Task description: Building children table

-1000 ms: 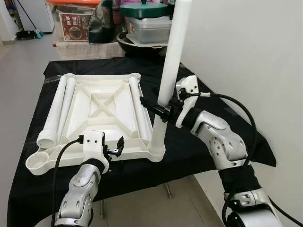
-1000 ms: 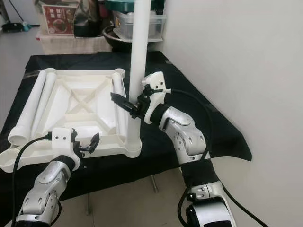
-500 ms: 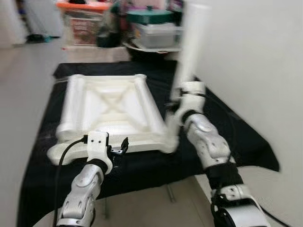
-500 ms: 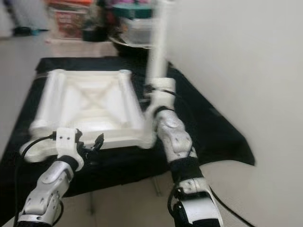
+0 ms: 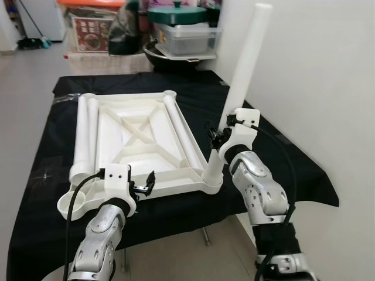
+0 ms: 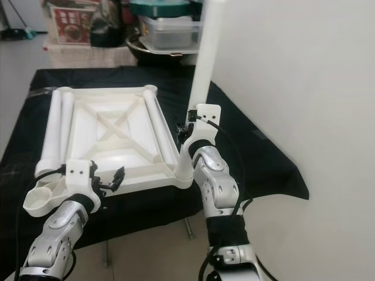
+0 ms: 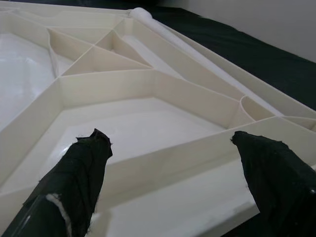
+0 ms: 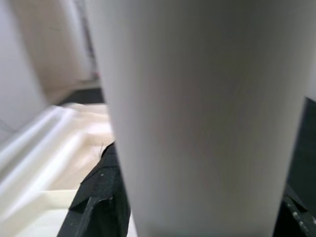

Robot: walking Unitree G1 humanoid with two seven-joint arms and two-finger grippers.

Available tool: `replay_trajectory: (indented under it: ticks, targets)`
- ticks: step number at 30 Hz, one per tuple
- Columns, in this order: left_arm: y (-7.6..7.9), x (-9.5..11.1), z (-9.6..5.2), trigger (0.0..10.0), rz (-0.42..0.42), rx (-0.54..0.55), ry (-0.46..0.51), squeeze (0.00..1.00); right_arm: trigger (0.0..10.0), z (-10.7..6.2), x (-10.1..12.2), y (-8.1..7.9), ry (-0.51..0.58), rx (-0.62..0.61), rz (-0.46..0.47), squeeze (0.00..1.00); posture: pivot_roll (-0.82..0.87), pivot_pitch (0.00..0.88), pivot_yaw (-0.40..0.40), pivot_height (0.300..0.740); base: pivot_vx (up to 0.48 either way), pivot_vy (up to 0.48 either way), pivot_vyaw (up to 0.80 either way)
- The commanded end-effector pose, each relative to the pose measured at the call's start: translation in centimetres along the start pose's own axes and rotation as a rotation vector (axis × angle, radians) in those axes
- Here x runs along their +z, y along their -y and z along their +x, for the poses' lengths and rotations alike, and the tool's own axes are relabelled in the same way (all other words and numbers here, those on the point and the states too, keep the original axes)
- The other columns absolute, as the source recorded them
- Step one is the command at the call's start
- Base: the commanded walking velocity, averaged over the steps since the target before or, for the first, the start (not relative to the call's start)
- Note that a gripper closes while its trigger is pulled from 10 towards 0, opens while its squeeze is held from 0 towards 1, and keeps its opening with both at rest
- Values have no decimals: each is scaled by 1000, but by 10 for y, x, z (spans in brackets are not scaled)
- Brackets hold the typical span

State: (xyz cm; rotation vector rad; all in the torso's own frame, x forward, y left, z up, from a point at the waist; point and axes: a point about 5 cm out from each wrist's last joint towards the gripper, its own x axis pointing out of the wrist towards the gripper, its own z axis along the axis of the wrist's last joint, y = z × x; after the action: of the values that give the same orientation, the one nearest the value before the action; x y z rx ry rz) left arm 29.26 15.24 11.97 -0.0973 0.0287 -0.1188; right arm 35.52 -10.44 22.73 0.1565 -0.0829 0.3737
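Tabletop: we see it upside down on the black cloth, ribs up, so legs can plug in.
Left gripper: at its near edge, fingers apart, empty.
Spare legs: lying on it.
Right gripper: clamped on the leg standing tilted in its near right corner socket.

White leg stands tilted in upturned tabletop's corner socket.
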Motion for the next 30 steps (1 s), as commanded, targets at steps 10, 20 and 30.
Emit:
replay_trajectory:
  ticks: [10, 20, 30]
  targets:
    - [-1, -2, 0, 10000, 7, 7, -6, 0, 10000, -30, 3, -46, -5, 696, -117, 0, 98, 0, -108, 740, 0, 0, 0]
    - [-1, 0, 0, 10000, 5, 14, 0, 0, 0, 4, -53, 4, -305, 73, -153, 0, 100, 0, -111, 740, 0, 0, 0]
    - [-1, -1, -1, 10000, 6, 10, -7, 0, 314, -15, -58, 36, -288, -380, -51, 0, 93, 0, -100, 740, 0, 0, 0]
